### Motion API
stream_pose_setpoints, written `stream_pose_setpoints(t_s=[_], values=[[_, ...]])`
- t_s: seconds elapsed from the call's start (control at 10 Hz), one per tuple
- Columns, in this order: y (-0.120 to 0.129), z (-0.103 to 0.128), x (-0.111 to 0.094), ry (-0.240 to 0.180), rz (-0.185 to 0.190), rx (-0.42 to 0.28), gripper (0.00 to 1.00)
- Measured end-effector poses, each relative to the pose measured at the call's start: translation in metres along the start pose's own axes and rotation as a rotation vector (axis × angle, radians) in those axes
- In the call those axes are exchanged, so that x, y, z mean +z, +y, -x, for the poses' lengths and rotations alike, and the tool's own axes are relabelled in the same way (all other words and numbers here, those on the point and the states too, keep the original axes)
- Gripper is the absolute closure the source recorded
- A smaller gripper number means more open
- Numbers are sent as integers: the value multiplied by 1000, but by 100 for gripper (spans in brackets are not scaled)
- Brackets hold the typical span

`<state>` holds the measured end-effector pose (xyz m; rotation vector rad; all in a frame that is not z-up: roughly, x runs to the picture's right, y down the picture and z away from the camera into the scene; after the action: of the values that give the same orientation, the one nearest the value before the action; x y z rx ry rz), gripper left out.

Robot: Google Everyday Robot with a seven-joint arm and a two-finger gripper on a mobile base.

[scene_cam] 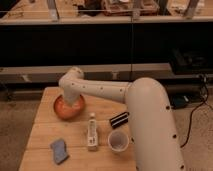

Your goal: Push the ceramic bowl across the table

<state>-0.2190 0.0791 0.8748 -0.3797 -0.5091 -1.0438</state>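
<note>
End effector (70,101) sits low at the far-left part of the desk (45,145), at the end of the white arm (105,91), right over the ceramic bowl (68,107); its tip is hidden behind the wrist joint, so I cannot tell how its fingers stand; contact with the bowl looks likely but the touching point itself is not visible.

Ceramic bowl: orange, upright, directly beneath and slightly nearer the camera than the end effector, close to the desk's left-rear corner; it is on the desk, not lifted.

Progress, my read: whether the push has begun, and how much of the crossing is done, cannot be judged from this; what's left depends on direction, and open desk lies mostly right of and in front of the end effector.

Outward from the bowl: white bottle (92,133) standing in front-right of the end effector; black box (120,119) further right; white cup (117,141) front-right, near the robot body; blue cloth (59,150) well in front, near the desk's front edge; these could obstruct a push toward them.
</note>
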Motion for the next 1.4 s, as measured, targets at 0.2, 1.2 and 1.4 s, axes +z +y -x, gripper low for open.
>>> stream_pose_setpoints(t_s=[0.2,1.2,1.4], values=[[1,3,5,-3,58,-19,100],[46,-23,23,-26,70,69,100],[45,-23,28,-32,70,72,100]])
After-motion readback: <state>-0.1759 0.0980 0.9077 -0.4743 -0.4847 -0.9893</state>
